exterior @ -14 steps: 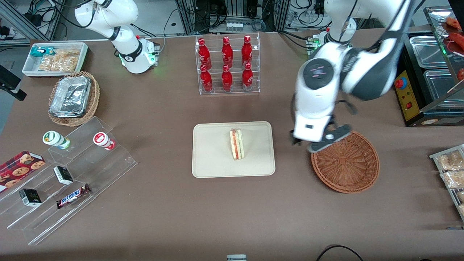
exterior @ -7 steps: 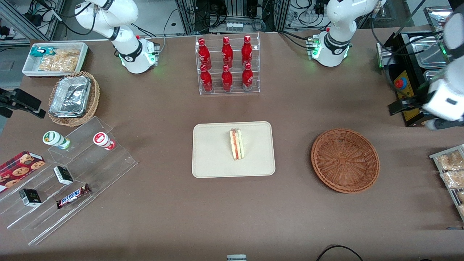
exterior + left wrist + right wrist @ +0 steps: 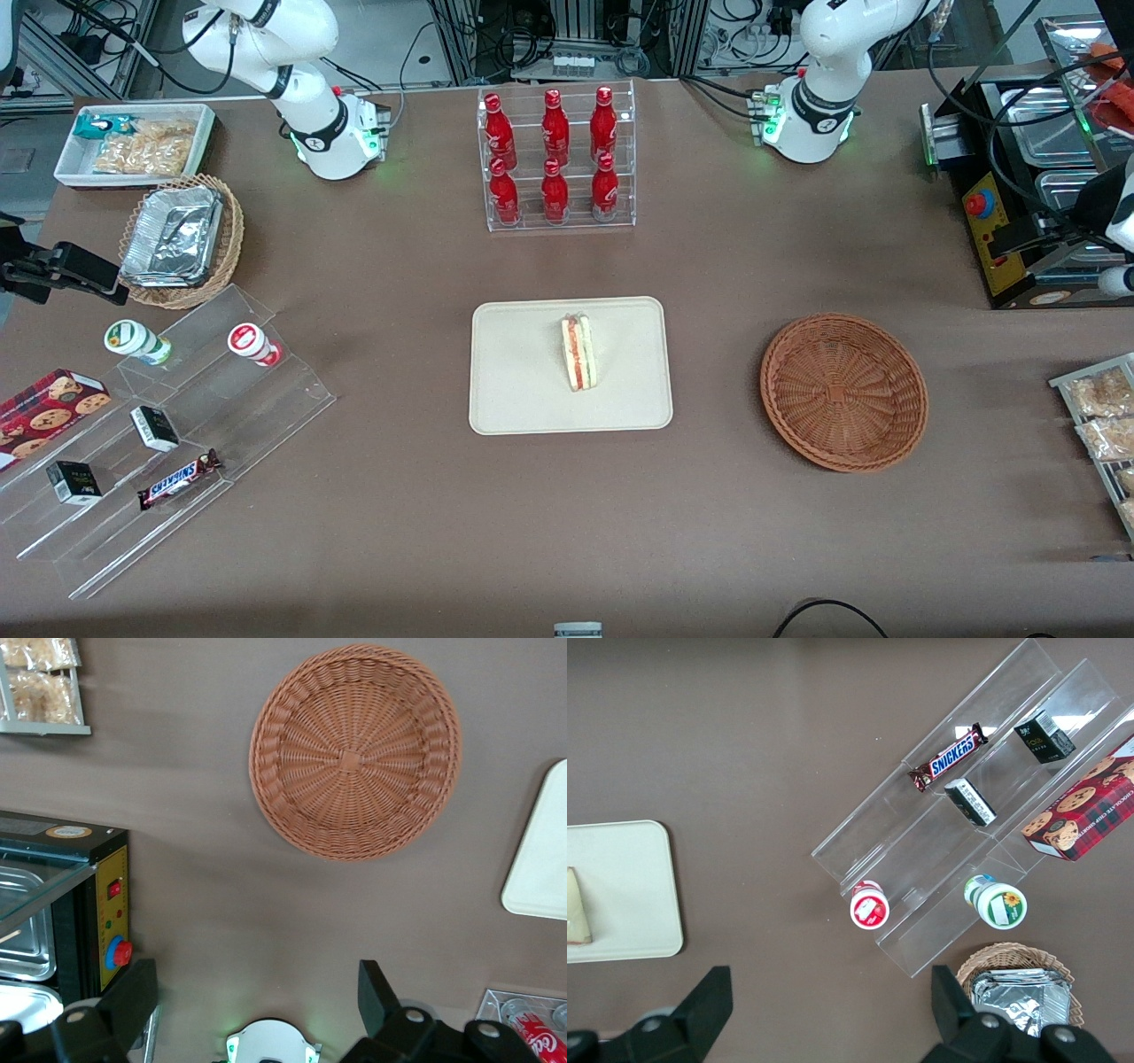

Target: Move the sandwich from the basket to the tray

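Sandwich [image 3: 579,353]: lies flat on the tray, slightly toward the working arm's side of its middle. It is a narrow pale wedge; its long axis runs from the bottle rack toward the front camera, parallel to the tray's short sides. Cut face up, with a red stripe and a thin green one running lengthwise between cream bread layers. The end nearer the camera looks a little wider than the end toward the rack.

Tray [image 3: 514,381]: flat cream-beige rectangle, matte, rounded corners and a low raised rim, long sides across the table. One rounded corner also shows from the left wrist [image 3: 540,859].

Basket [image 3: 843,391]: round, shallow, reddish-brown woven wicker, ribs fanning out from a small square knot at its centre, thick braided rim. It sits beside the tray toward the working arm's end, apart from it, nothing in it. From the left wrist [image 3: 355,751] the whole circle shows.

Gripper [image 3: 257,1001]: raised high above the table at the working arm's end, near the black control box, well apart from basket and tray. Its two dark fingers [image 3: 133,997] stand spread wide, nothing between them.

Table [image 3: 567,514]: matte brown, smooth.

Bottle rack [image 3: 556,159]: clear acrylic tiers holding six glossy red bottles, farther from the camera than the tray.
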You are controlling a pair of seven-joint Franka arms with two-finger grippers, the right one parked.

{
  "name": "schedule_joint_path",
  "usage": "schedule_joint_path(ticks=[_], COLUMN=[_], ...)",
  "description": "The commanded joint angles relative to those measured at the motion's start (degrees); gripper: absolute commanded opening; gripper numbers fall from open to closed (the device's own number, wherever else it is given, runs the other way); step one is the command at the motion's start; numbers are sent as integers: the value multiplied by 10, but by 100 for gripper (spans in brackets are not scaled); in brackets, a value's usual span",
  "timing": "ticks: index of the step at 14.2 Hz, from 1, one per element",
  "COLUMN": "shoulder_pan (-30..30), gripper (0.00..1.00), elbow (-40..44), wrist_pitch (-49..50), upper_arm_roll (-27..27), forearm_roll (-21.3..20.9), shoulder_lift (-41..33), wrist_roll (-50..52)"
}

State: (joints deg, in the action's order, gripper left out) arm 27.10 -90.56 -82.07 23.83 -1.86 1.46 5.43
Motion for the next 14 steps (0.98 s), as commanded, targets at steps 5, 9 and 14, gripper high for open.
schedule_joint_path(ticks=[5, 9, 14], shoulder_pan=[-145, -152, -157], gripper=[100, 100, 100], elbow=[0, 13, 0], wrist_pitch=[15, 38, -32], upper_arm_roll=[-108, -106, -106], forearm_roll=[11, 11, 4], shoulder_lift=[-30, -22, -16], wrist_roll=[-11, -7, -11])
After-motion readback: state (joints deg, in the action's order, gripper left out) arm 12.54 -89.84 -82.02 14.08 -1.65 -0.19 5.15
